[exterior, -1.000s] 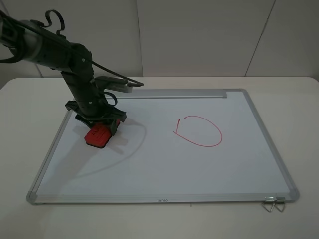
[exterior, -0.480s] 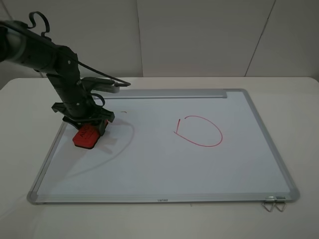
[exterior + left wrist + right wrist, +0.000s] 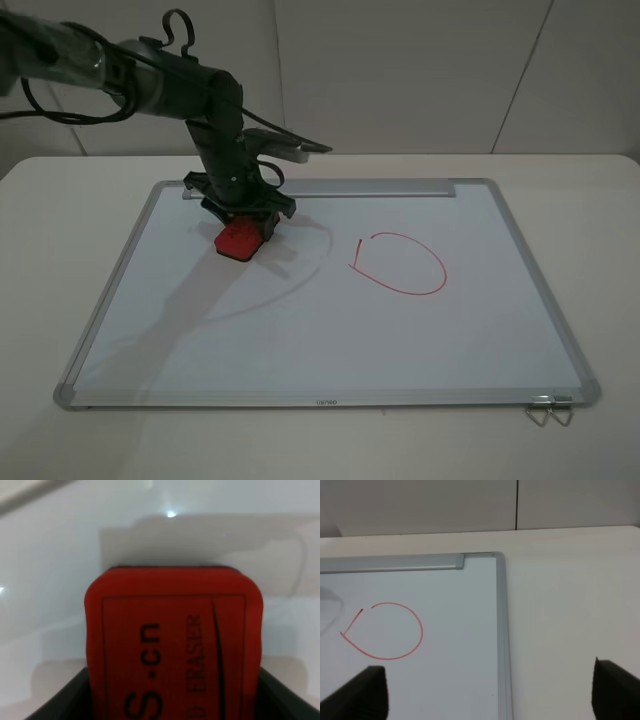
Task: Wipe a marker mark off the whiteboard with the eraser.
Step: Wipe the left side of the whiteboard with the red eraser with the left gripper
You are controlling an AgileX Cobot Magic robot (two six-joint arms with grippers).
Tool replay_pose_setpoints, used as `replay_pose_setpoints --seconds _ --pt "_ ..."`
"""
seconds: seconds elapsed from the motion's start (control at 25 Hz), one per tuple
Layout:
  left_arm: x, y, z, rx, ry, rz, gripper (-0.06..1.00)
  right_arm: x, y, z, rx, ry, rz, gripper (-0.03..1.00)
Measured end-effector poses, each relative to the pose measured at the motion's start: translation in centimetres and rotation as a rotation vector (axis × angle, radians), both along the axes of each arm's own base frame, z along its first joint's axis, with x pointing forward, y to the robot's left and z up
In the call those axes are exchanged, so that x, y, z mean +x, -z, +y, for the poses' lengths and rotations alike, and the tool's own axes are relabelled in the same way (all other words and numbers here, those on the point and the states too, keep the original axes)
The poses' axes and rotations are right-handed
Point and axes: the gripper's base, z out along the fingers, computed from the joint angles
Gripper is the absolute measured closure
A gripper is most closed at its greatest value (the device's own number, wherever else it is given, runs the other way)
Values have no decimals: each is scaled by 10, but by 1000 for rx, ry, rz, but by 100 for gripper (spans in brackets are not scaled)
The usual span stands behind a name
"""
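The red eraser (image 3: 242,240) lies flat on the whiteboard (image 3: 300,330), in its far left part near the tray strip (image 3: 380,187). My left gripper (image 3: 240,215) is shut on it from above. In the left wrist view the eraser (image 3: 175,640) fills the middle, dark lettering up, with a dark finger on each side and the whiteboard (image 3: 50,580) beyond. No C-shaped marker mark shows in any view. My right gripper (image 3: 492,692) is open above the table at the whiteboard's (image 3: 460,605) right side and holds nothing.
A red nearly closed D-like loop (image 3: 400,263) with a small tail sits right of the board's centre, also the loop (image 3: 385,630) in the right wrist view. Metal clips (image 3: 548,410) stick out at the board's near right corner. White table (image 3: 60,200) surrounds the board.
The left arm carried the eraser first toward the board's left edge, then right and toward the far edge. A faint red trace seen half a second ago lies under or near the eraser now.
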Motion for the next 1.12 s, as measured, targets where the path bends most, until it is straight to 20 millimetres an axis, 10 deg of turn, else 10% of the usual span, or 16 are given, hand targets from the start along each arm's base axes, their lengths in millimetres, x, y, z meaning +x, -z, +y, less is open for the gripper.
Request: replay_pose_setpoints --seconds 0.4,1.12 --pt "0 0 -34 -20 74 -23 37 0 0 0 0 0 0 24" --pt "17 -1 57 149 -107 204 37 0 0 0 0 0 0 24"
